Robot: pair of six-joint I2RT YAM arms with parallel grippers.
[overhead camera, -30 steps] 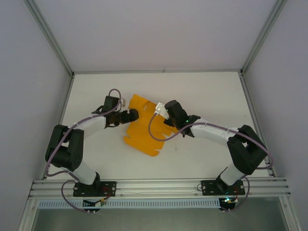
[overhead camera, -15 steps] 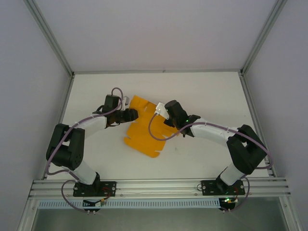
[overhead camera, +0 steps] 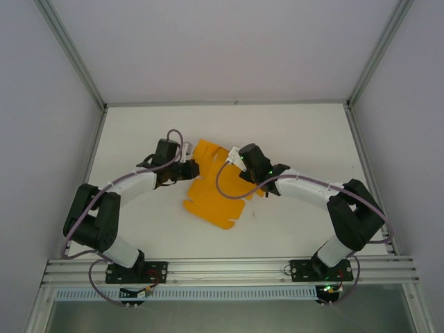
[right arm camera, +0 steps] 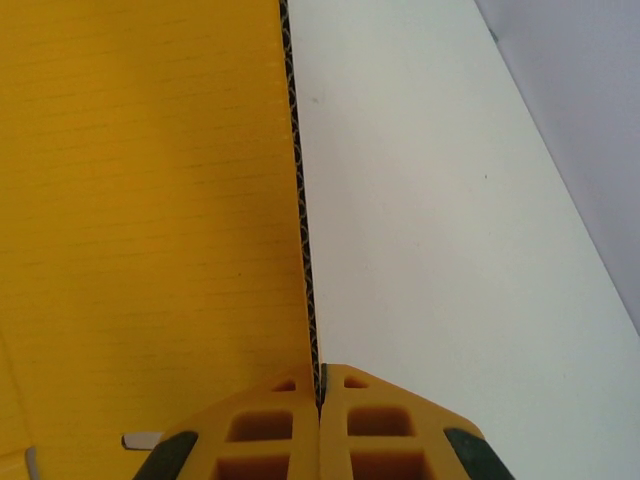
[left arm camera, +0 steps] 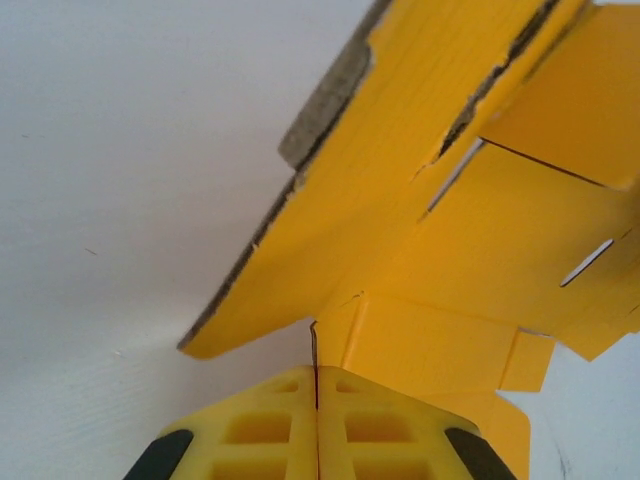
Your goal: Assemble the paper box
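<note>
The paper box (overhead camera: 215,194) is a flat orange-yellow die-cut card sheet, held partly off the white table between both arms. My left gripper (overhead camera: 191,168) is shut on its left edge; in the left wrist view the thin card (left arm camera: 420,250) runs out from between the closed yellow fingers (left arm camera: 270,430), with flaps and slits spreading up and right. My right gripper (overhead camera: 244,168) is shut on the sheet's right edge; in the right wrist view the corrugated edge of the card (right arm camera: 150,200) stands upright between its closed fingers (right arm camera: 380,430).
The white table (overhead camera: 298,139) is walled by grey panels with aluminium posts at the left, back and right. An aluminium rail (overhead camera: 229,267) with both arm bases runs along the near edge. Purple cables loop off each arm.
My left gripper has shifted a little to the right with the sheet. The sheet's near end has swung slightly rightward and its far flap has lifted and folded more.
</note>
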